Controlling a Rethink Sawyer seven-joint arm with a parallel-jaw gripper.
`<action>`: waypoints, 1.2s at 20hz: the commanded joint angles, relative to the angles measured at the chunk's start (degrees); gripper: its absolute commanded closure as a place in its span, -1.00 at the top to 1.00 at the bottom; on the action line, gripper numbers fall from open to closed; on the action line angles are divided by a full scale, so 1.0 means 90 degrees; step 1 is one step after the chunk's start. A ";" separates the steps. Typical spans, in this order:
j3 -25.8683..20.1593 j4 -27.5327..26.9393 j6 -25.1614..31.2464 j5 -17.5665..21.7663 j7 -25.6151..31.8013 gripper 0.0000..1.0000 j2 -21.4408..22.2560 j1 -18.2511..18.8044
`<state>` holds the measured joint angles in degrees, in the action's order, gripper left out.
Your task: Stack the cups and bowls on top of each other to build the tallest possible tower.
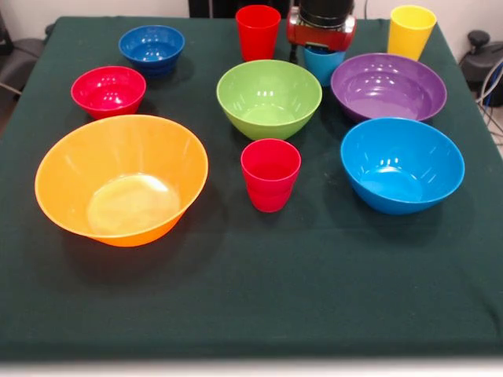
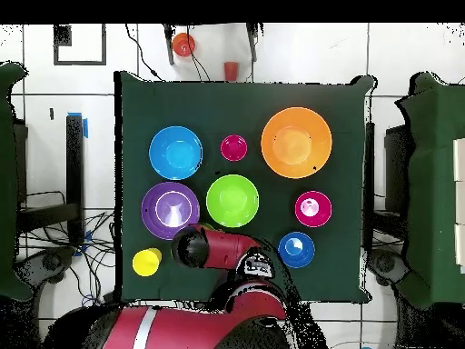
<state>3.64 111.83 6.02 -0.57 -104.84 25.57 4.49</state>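
Cups and bowls are all sitting apart on the worktop (image 1: 251,298); we are seeing the pincer (image 1: 321,39) hanging over the light blue cup (image 1: 323,64), but cannot tell its grip.

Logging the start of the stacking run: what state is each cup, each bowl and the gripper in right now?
orange bowl: upright, empty, unstacked
green bowl: upright, empty
blue bowl: upright, empty
purple bowl: upright, empty
dark blue bowl: upright, empty
red bowl: upright, empty
near red cup: upright, alone
far red cup: upright
yellow cup: upright
light blue cup: upright, under the gripper
gripper: fingers hidden
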 commanded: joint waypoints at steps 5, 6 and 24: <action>-0.0932 -0.0852 -0.0575 0.0042 -0.0724 1.00 -0.1198 0.0185; -0.0940 -0.0831 -0.0574 0.0041 -0.0731 1.00 -0.1183 0.0196; -0.0834 -0.0751 -0.0421 0.0277 -0.0501 -1.00 -0.0950 0.0075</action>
<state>3.11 111.93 6.73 -0.39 -104.84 25.93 5.00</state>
